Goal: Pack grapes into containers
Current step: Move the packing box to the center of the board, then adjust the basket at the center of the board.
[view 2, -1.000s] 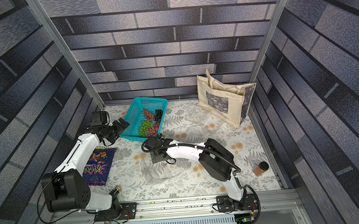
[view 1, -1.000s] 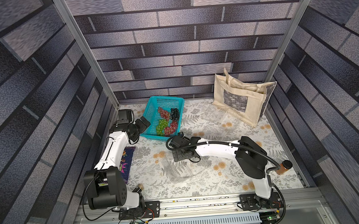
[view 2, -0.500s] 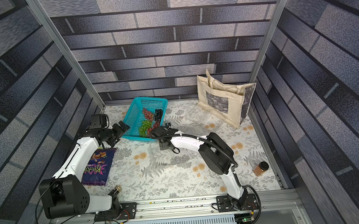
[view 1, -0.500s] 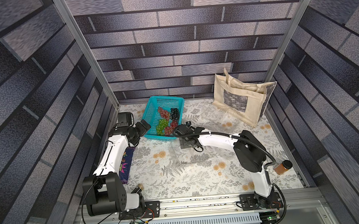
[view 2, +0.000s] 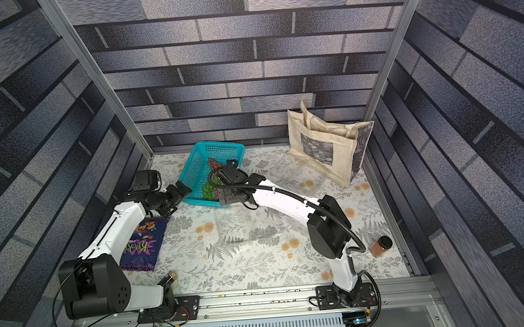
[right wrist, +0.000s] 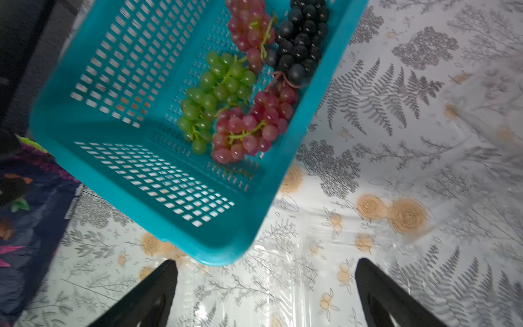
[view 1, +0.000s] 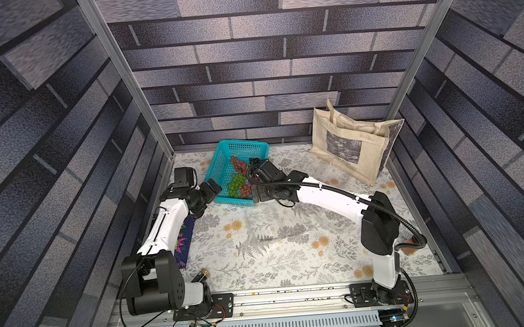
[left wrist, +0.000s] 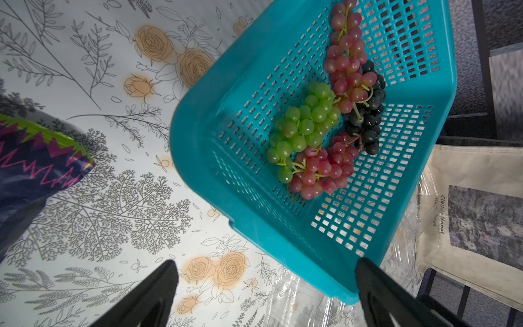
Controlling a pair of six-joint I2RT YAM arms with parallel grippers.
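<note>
Right now we see the grapes (left wrist: 319, 127) lying together in the teal basket (view 1: 219, 164), which sits at the back of the tabletop (view 1: 293, 263), just left of centre in both top views. The green bunch (left wrist: 302, 127) touches the red bunches (left wrist: 319, 170), and the black bunch (left wrist: 368, 113) rests against them.

Our left hand (left wrist: 266, 264) is spread wide and holds nothing. It hangs at the basket's lower left corner in the top views, and we cannot tell whether it touches the rim. Our right hand (right wrist: 264, 263) is spread just as wide, also empty, at the basket's lower right corner.

The containers (view 1: 260, 224) are clear boxes on the tabletop. One lies mid-frame just below the basket, a second (view 1: 328, 226) shows faintly to its right, and a third (view 1: 334, 172) lies beside the cloth bag (view 1: 348, 145) at upper right.
</note>
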